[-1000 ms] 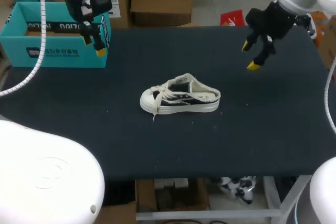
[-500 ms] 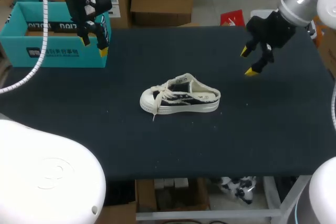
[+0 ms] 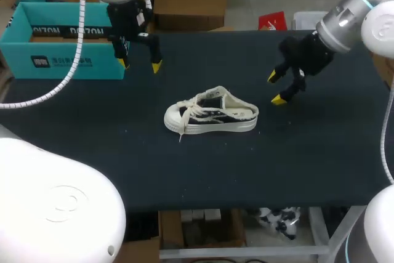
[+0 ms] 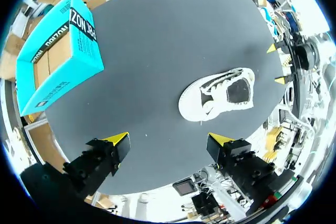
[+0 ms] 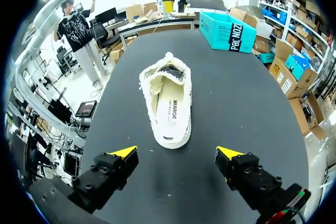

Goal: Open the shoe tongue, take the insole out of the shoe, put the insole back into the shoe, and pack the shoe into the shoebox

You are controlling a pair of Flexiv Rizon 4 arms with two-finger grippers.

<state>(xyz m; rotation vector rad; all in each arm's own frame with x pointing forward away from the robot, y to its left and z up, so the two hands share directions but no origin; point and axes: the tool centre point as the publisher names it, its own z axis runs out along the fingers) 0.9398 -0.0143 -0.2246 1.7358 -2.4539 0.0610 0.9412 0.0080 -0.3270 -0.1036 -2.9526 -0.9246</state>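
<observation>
A small cream-and-black shoe [image 3: 210, 115] lies on its sole in the middle of the black table [image 3: 308, 152], toe to the left, laces loose. Through its open heel the pale insole [image 5: 173, 109] shows inside. The teal shoebox [image 3: 61, 44] stands at the table's far left. My left gripper [image 3: 140, 64] hangs open above the table between box and shoe; in its own view the shoe [image 4: 220, 95] lies ahead of its fingers. My right gripper [image 3: 275, 88] is open just right of the heel, with the shoe [image 5: 168, 106] straight ahead of it.
The box [image 4: 52, 61] is open at the top. The wide front strip of the black table lies bare.
My left gripper has swung right, away from the box toward the shoe. My right gripper has come down and left toward the heel. The shoe has not moved.
</observation>
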